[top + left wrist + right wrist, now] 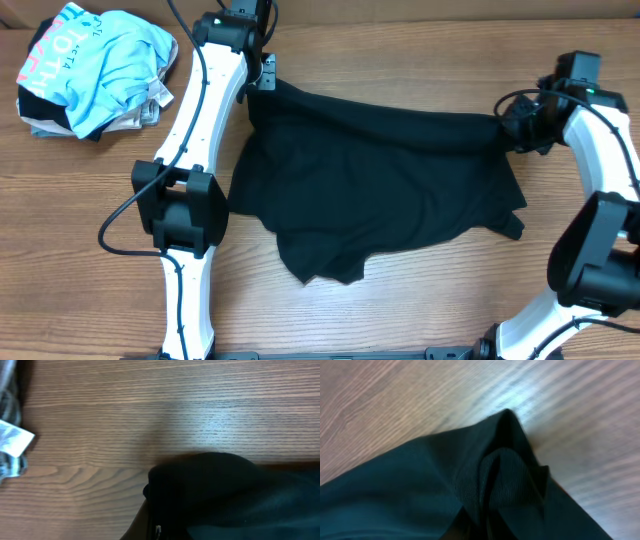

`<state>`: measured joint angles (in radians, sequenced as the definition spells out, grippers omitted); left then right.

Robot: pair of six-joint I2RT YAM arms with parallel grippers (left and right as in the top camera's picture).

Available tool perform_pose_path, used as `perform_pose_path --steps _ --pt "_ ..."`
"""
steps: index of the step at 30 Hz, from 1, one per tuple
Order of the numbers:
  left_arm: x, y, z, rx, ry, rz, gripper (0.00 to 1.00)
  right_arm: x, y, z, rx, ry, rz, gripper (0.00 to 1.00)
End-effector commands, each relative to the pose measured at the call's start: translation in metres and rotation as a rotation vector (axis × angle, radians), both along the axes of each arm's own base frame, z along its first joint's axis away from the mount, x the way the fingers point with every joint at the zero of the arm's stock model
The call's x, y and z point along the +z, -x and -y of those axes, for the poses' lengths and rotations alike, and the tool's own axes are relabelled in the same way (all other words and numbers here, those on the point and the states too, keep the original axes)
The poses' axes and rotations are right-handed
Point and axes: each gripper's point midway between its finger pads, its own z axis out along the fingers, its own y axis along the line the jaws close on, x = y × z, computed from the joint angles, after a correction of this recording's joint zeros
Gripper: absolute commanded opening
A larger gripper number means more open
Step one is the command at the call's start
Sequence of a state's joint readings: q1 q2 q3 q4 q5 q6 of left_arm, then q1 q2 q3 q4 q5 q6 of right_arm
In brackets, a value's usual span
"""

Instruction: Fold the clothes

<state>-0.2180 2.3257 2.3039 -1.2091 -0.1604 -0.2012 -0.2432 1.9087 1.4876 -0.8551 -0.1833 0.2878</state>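
Ribbed black polo shirt (510, 485) fabric bunches in the clamped right tool (518, 125); left tool (262, 80) pinches its other corner. It sprawls wrinkled across the middle of the bench (420, 320).

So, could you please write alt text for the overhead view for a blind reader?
A black shirt lies spread on a wooden table, its far edge gripped at either corner by the left gripper and the right gripper. A light-blue T-shirt sits bunched in the far left corner.
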Motion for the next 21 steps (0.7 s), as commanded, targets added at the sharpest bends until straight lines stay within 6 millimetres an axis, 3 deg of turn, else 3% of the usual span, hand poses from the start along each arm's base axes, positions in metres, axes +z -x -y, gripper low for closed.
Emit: perform_pose_path --steps 1,4,10,21 --pt "0.002 -0.005 0.003 -0.018 0.014 0.016 0.04 0.006 -0.010 -0.004 0.003 0.019 0.038 0.08" --pt "0.003 -0.007 0.004 -0.019 0.016 0.025 0.04 0.006 -0.014 -0.002 -0.013 0.029 0.049 0.11" --pt "0.003 -0.007 0.004 -0.018 0.017 0.028 0.04 -0.003 -0.015 -0.002 -0.013 0.025 0.034 0.34" --pt "0.003 -0.007 0.005 -0.021 0.023 0.026 0.04 -0.035 -0.014 -0.007 0.000 0.012 -0.031 0.40"
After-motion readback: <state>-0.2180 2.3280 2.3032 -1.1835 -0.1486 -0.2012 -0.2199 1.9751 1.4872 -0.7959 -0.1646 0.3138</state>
